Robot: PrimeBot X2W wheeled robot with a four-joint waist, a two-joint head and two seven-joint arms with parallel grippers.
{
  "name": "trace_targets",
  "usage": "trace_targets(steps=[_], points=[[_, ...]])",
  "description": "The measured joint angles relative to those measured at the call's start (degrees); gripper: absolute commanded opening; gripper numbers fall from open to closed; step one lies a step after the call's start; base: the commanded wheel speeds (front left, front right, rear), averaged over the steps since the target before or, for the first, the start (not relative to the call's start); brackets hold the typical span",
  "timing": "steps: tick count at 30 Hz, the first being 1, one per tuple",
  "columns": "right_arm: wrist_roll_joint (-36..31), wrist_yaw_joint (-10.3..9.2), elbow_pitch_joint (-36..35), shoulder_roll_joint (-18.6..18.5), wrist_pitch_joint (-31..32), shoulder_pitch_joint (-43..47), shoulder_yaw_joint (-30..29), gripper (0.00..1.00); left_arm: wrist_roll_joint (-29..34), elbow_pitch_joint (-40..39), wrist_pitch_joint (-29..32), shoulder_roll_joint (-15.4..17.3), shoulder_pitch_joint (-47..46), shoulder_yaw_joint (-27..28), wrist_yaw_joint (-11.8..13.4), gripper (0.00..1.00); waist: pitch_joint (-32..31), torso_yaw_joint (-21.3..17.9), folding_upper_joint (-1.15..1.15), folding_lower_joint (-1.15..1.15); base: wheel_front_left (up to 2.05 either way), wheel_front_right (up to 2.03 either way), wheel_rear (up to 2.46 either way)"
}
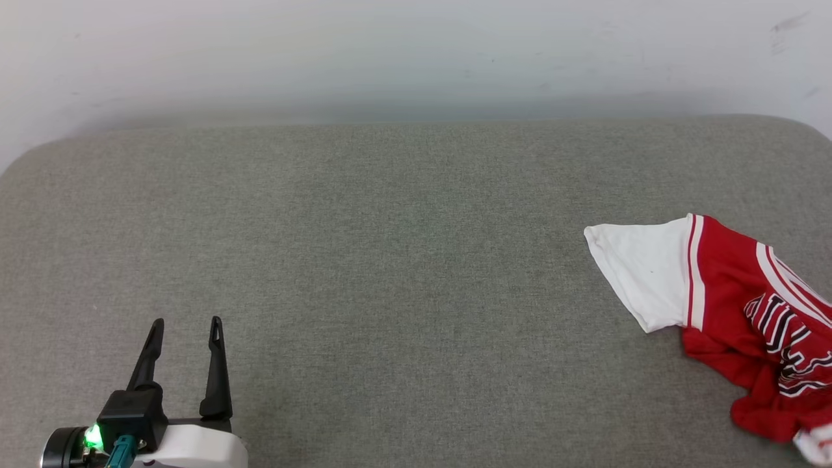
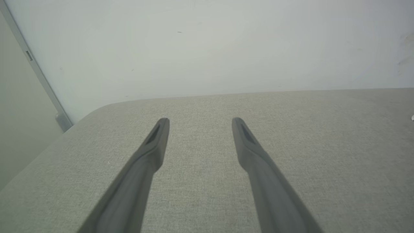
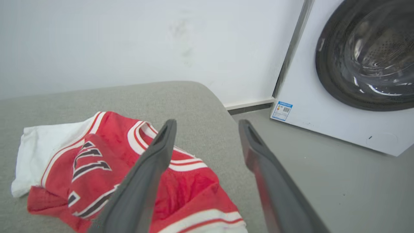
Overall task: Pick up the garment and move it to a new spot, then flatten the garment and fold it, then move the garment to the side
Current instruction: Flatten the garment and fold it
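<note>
The garment (image 1: 728, 292), a red jersey with white sleeves and striped trim, lies crumpled at the right end of the grey fabric worktop (image 1: 390, 227). One white sleeve (image 1: 643, 273) is spread flat toward the worktop's middle. The black, white-outlined print (image 1: 780, 331) is creased and only partly legible.

In the right wrist view the garment (image 3: 181, 187) lies below and to the left of the right fingers (image 3: 152, 161). One of these fingers crosses in front of the red cloth, and contact cannot be judged. The right fingers stand apart with nothing between them, so they are open. Between their tips show the worktop's rounded corner and the grey floor (image 3: 339, 181).

The left fingers (image 1: 216, 364) are at the near left of the worktop, well apart from the garment. In the left wrist view the left fingers (image 2: 145, 161) are likewise spread wide and empty above bare fabric.

A pale wall (image 1: 416, 52) lies beyond both pairs of fingertips. To the right of the right fingers stands a white washing machine (image 3: 307, 97) with a dark round door (image 3: 368, 55).
</note>
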Motion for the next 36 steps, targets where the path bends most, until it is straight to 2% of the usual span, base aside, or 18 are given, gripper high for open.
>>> trace_targets(steps=[4,7,10,13,16,20,25,30,36], points=[[-2.78,0.0,-12.87,1.02,5.7,0.29,-2.93,1.0,0.0,-0.43,0.0,-0.01,0.38,0.03,0.15,1.0,-0.06,0.01,0.0,0.0,0.0,0.0,0.0],[-3.07,0.0,-20.6,1.07,10.82,-1.68,-2.57,1.0,0.04,-0.74,0.0,-0.02,0.37,-0.07,0.14,1.0,0.06,0.19,0.0,0.0,0.0,0.0,0.0],[-3.67,-0.01,-25.2,-1.75,15.8,-5.41,0.81,1.0,0.19,-0.93,0.0,-0.02,0.2,-0.25,0.09,1.0,0.45,0.5,0.0,0.0,0.0,0.0,0.0],[-3.0,0.0,-26.79,-4.67,20.71,-10.63,6.28,1.0,0.36,-1.07,0.0,-0.01,-0.59,-0.51,-0.13,1.0,1.14,0.85,0.0,0.0,0.0,0.0,0.0],[-1.45,0.0,-25.76,-7.97,26.73,-16.08,12.74,1.0,0.4,-1.05,0.0,-0.01,-1.19,-0.91,-0.35,1.0,1.82,1.49,0.0,0.0,0.0,0.0,0.0],[2.89,0.0,-21.62,-12.66,38.8,-21.2,22.86,1.0,0.38,-1.07,0.0,-0.03,-1.86,-1.43,-0.62,1.0,2.94,2.62,0.0,0.0,0.0,0.0,0.0],[8.43,0.01,-16.6,-15.64,53.68,-27.05,31.37,1.0,0.3,-1.18,0.0,-0.18,-3.06,-1.9,-0.81,1.0,4.74,4.23,0.0,0.0,0.0,0.0,0.0],[8.66,0.0,-10.04,-16.71,63.0,-31.32,34.96,1.0,0.07,-1.7,0.0,-0.41,-5.03,-2.68,-0.9,1.0,7.15,6.09,0.0,0.0,0.0,0.0,0.0],[6.94,0.0,-1.02,-14.69,65.7,-34.19,34.59,1.0,-0.01,-3.07,0.0,-0.69,-6.83,-3.42,-0.94,1.0,10.57,8.1,0.0,0.0,0.0,0.0,0.0]])
